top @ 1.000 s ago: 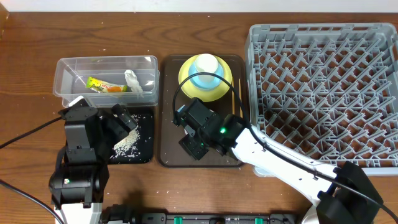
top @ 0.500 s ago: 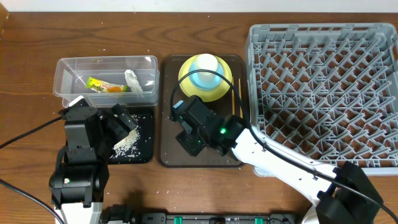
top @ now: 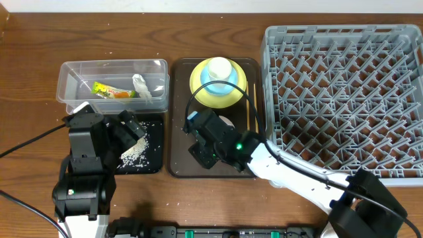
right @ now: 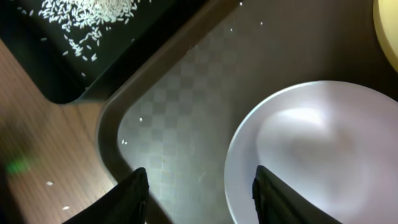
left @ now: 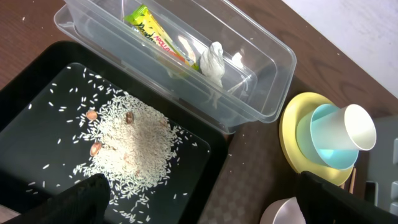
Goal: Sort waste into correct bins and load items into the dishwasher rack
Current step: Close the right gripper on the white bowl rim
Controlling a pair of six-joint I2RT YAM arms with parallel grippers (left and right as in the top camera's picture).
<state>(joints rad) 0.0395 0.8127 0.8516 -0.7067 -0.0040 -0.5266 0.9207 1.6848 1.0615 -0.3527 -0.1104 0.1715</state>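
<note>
Honestly, can't read any writing: only blurry red print on the yellow-green snack wrapper (left: 155, 34), too small to make out. Found it lying in the clear tub (top: 69, 79) at 10 o'clock from overhead, beside the crumpled tissue (left: 213, 59). Seeing the rice (left: 134, 143) heaped in the black tray (left: 43, 74), right at the tub's 6 o'clock. Got the left gripper (left: 205, 199) hovering over that tray, jaws wide apart, holding nothing. Spotted the right gripper (right: 202, 199) over the brown serving tray (right: 161, 143), jaws parted and empty, straddling the white bowl (right: 311, 155) rim. Counted yellow plate (left: 292, 124), blue bowl (left: 317, 134) and white cup (left: 359, 127) stacked at that tray's 12 o'clock, chopsticks (top: 249, 109) along its 3 o'clock edge, grey rack (top: 344, 99) further toward 3 o'clock.
</note>
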